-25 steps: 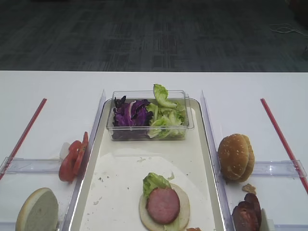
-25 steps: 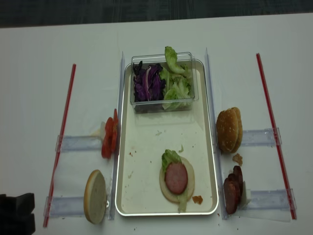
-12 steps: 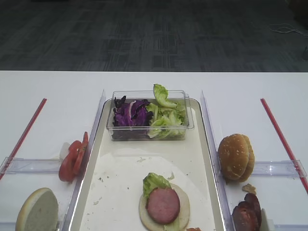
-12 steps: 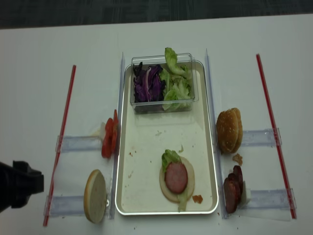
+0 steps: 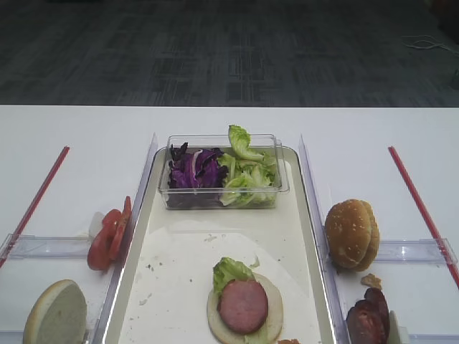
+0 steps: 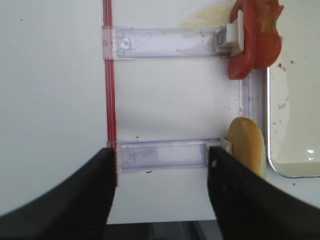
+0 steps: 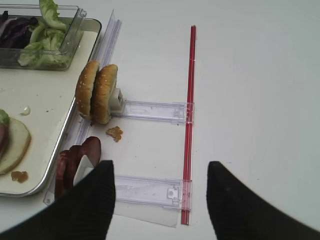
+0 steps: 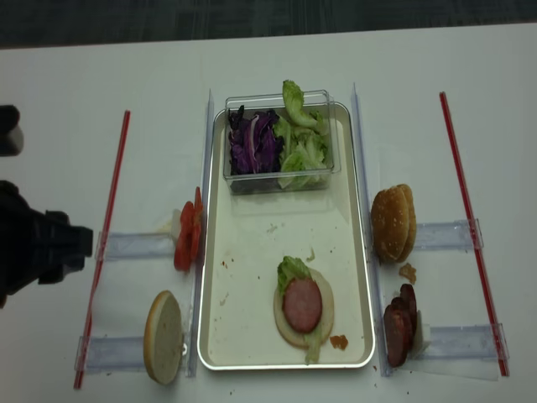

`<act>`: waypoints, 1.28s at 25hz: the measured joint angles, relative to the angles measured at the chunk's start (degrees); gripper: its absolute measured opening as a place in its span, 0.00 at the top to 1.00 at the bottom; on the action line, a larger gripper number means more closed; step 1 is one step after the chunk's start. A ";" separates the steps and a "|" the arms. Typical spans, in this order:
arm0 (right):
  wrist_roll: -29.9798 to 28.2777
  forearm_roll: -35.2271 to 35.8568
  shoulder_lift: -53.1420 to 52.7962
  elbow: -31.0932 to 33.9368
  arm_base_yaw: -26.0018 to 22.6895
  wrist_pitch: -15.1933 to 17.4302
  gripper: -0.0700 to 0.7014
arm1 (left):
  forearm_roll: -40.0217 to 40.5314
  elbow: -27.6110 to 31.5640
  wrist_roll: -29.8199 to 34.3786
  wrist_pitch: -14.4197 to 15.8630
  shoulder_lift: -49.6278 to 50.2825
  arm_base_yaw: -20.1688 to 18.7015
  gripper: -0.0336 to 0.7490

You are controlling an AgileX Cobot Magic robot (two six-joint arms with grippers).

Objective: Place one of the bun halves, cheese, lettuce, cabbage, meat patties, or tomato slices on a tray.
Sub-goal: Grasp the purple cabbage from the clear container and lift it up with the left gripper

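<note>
1. The left gripper [image 6: 159, 200] is seen from its wrist camera with its two dark fingers [image 6: 75, 200] spread wide and nothing between them; it hangs over the white table [image 6: 50, 100].
2. In the realsense view the left gripper [image 8: 59, 248] is found at the table's left side, just outside the left red strip [image 8: 113, 210].
3. Ahead of the left gripper – toward the tray [image 6: 295, 172] – a pale bun half [image 6: 247, 147] stands on edge at a clear holder [image 6: 165, 154], and the tomato slices [image 6: 255, 40] are stacked at the farther holder.
4. The right gripper [image 7: 160, 200] is likewise shown with its fingers well apart and empty, above the table beside the right red strip [image 7: 189, 125].
5. To its left two sesame bun halves [image 7: 97, 92] stand on edge together, and dark meat patties [image 7: 75, 165] lean close to its left finger.
6. On the tray [image 8: 252, 336] a flat bun half [image 8: 304, 315] lies near the front edge, topped by lettuce [image 8: 292, 270] and a pink meat patty [image 8: 303, 305].
7. At the tray's far end a clear tub [image 8: 279, 141] holds purple cabbage [image 8: 252, 143] and more lettuce – well apart from both grippers.
</note>
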 joint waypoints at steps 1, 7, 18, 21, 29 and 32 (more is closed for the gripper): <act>0.00 0.00 0.00 0.00 0.00 0.00 0.35 | 0.00 -0.69 0.27 -0.14 1.55 0.00 0.46; 0.00 0.00 0.00 0.00 0.00 0.00 0.35 | 0.00 -4.65 1.23 -1.27 9.75 0.00 0.46; 0.00 0.00 0.00 0.00 0.00 0.00 0.35 | 0.00 -17.74 2.37 -2.24 25.38 0.00 0.46; 0.00 0.00 0.00 0.00 0.00 0.00 0.35 | 0.00 -22.18 2.79 -2.51 29.83 0.00 0.46; 0.11 -0.10 0.00 0.00 0.00 0.00 0.35 | 0.00 -31.94 2.79 -2.51 40.86 0.00 0.46; 0.11 -0.10 0.00 0.00 0.00 0.00 0.35 | 0.00 -35.74 2.79 -2.51 44.94 0.00 0.46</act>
